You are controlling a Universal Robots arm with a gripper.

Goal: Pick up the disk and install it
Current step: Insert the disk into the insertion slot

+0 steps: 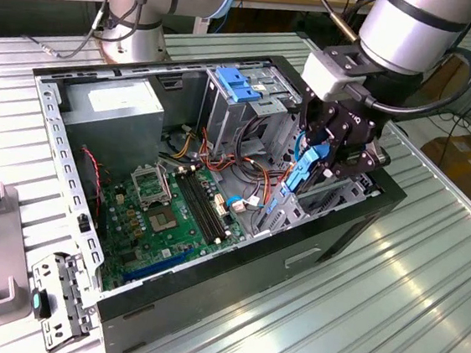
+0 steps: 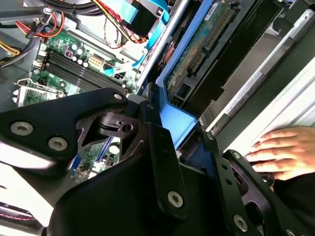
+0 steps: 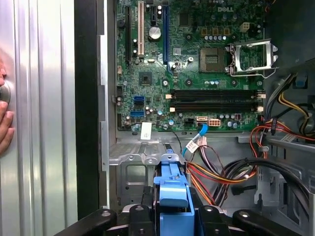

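The disk [image 1: 302, 173], a flat drive with bright blue rails, stands steeply tilted over the drive bay at the exterior view's right end of the open computer case [image 1: 54, 136]. My gripper [image 1: 315, 154] is shut on its upper end, black fingers [image 2: 160, 147] clamping the blue rail end [image 2: 181, 119]. The drive's green underside [image 2: 206, 37] runs down into the bay in the second wrist view. The first wrist view has the blue end [image 3: 172, 184] between the fingers above the silver bay floor [image 3: 130, 155].
Inside the case lie a green motherboard [image 1: 173, 212], bundled cables [image 1: 249, 165], a grey power supply box [image 1: 112, 105] and a silver cage with a ridged blue clip [image 1: 237, 84]. A person's hand [image 2: 285, 147] rests on the ribbed table beside the case.
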